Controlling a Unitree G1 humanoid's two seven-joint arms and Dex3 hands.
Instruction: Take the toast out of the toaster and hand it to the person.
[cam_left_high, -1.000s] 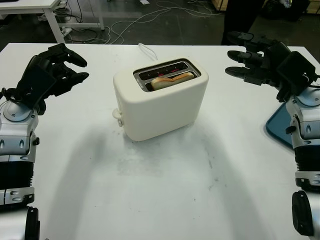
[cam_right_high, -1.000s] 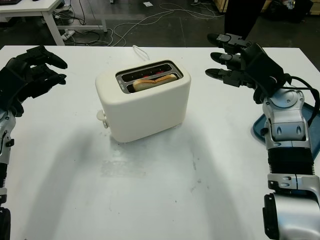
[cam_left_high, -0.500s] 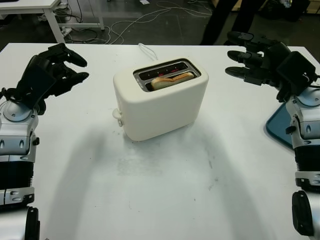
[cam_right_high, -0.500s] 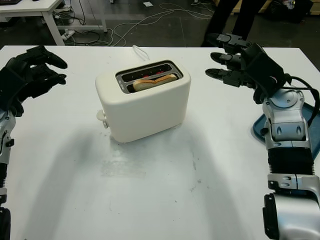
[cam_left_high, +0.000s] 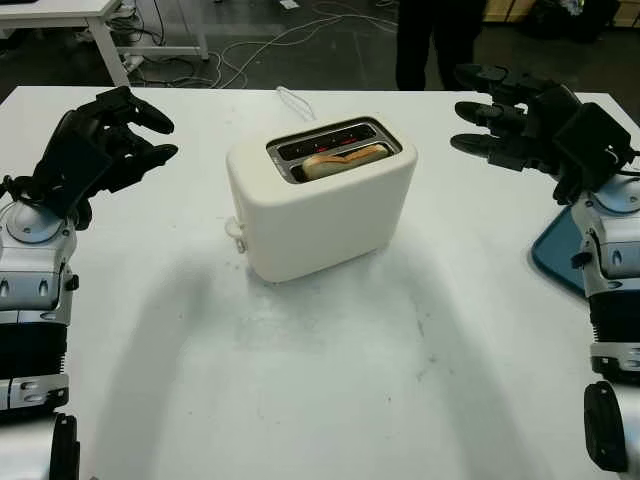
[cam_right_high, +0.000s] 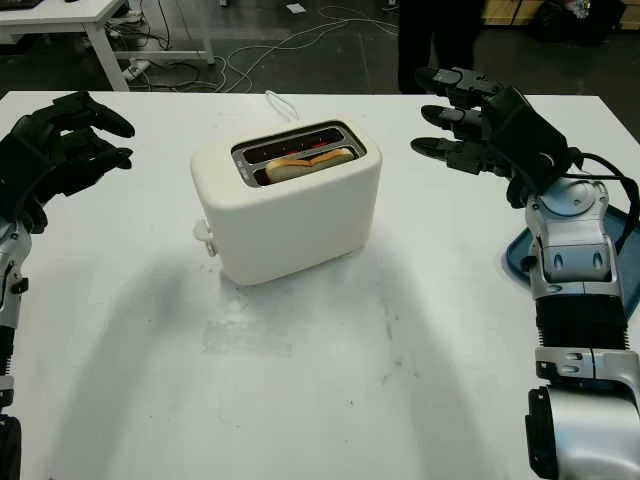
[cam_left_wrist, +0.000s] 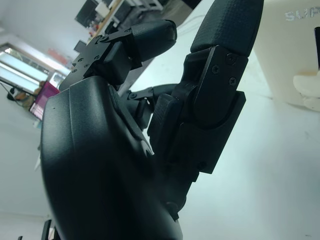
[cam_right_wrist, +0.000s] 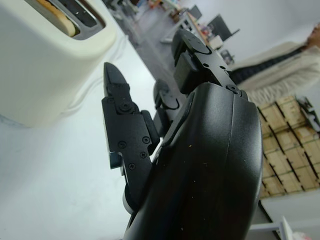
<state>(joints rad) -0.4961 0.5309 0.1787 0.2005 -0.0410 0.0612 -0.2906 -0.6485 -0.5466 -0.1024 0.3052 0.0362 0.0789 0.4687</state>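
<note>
Two black hands up above the white table, neither holding anything. Right hand raised, fingers extended and pointing toward the toaster, well apart from its far end, nothing pinched. Left hand on the opposite side, fingers partly curled toward the palm yet closed on nothing, also well apart from the appliance.

Between the two sets of fingertips: toast down in the near slot, only its browned top edge and pale crumb showing above the rim; far slot with a red glow. No contact made, so by the look of it nothing of the task done yet: reach, pinch, lift and handover all left.

Beyond the right fingertips, past the table's far edge, a person's dark trouser legs, likely the receiver.

Toaster rounded, matte cream plastic with a metal-rimmed top, small knob at the end nearer the left fingers, white cord trailing behind. Hands hard-shelled, segmented, screwed plates. Outboard of the right wrist, blue tray, glossy, rounded corner. Tabletop smooth, faintly scuffed.
</note>
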